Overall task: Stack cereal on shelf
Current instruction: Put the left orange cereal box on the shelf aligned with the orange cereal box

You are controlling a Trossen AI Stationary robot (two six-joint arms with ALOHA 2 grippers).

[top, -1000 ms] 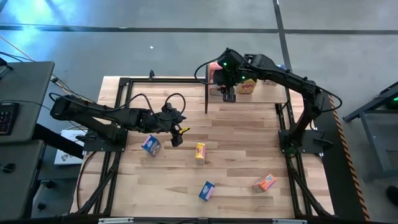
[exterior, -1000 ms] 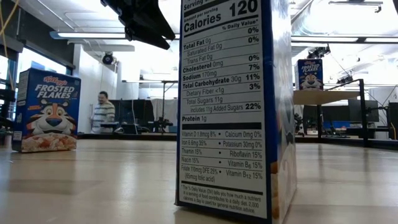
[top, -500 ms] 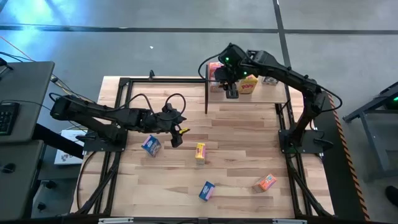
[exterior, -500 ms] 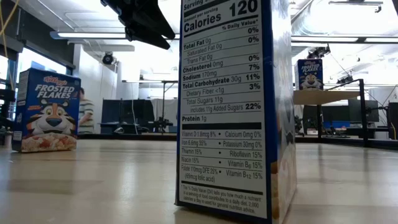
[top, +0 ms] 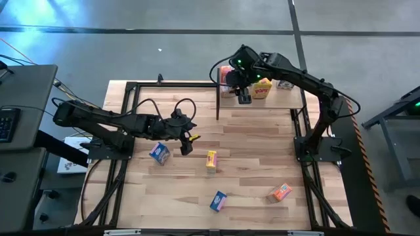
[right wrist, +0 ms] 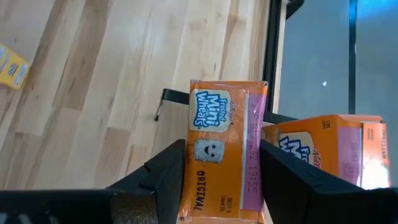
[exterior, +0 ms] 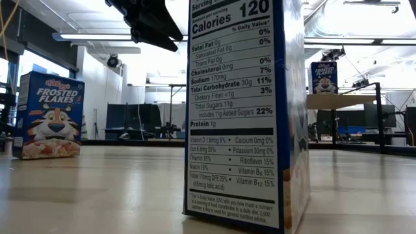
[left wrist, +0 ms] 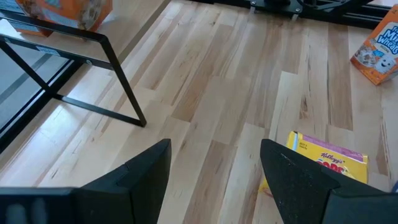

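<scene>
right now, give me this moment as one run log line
right gripper shut on Mini-Wheats box over shelf | left gripper open, empty, above table | yellow box ahead

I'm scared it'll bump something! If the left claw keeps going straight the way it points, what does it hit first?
Probably the yellow cereal box lying on the table just ahead of the open left claw. Depth is hard to judge.

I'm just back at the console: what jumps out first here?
The right hand is over the shelf, shut on an orange Mini-Wheats box beside another orange box. Four boxes lie scattered on the tabletop, and the left hand hovers open near the yellow box.
</scene>
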